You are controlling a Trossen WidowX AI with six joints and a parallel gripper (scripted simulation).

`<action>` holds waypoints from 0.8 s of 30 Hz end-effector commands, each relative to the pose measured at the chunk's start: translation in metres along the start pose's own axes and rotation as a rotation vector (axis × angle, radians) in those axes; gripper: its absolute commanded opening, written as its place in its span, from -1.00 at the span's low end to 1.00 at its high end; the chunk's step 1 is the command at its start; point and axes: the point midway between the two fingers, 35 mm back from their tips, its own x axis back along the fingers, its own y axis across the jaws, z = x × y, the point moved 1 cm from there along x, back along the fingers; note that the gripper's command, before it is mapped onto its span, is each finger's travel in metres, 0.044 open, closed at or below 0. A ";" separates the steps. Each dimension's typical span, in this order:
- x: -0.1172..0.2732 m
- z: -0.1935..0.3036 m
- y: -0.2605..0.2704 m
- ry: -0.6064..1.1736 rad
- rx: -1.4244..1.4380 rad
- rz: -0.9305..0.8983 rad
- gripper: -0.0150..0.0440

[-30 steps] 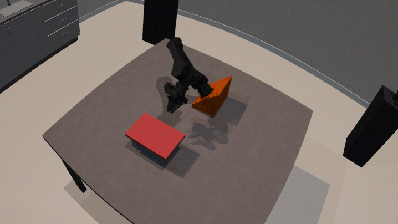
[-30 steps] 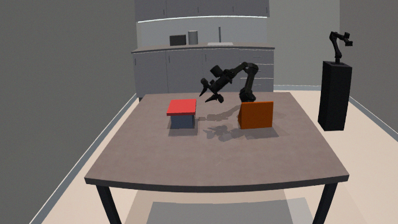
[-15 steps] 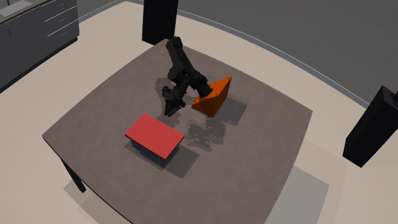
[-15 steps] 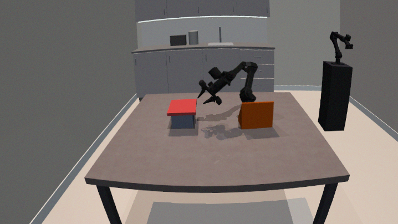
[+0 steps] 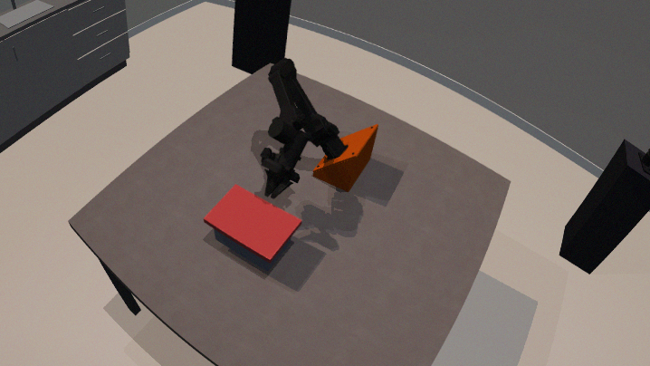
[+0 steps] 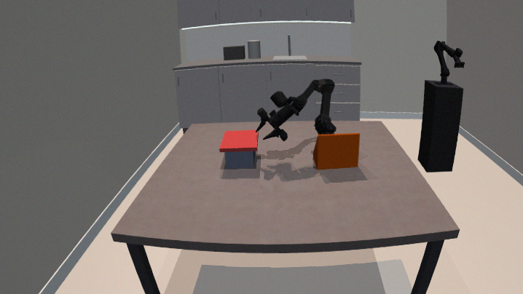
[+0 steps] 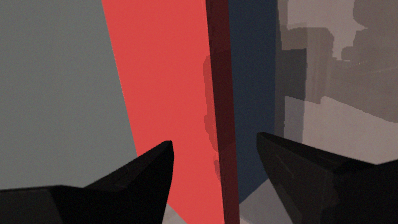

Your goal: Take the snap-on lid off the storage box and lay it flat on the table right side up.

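The arm [image 6: 321, 102] is rising from its base, bending at the elbow and reaching down toward nine o'clock in the exterior view. The wrist is tilting downward. The gripper [image 6: 264, 132] is hanging with its two dark fingers spread about halfway, nothing between them, tips pointing down and outward.

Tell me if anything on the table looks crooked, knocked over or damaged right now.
Nothing stands out. The red lid sits flat and square on the blue storage box, which stands upright. The gripper hangs open at the lid's edge, holding nothing.
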 end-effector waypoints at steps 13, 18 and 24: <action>-0.026 -0.001 -0.004 -0.002 0.011 -0.003 0.31; -0.030 -0.001 -0.005 -0.004 0.011 -0.005 0.22; -0.030 -0.001 -0.005 -0.004 0.011 -0.005 -0.12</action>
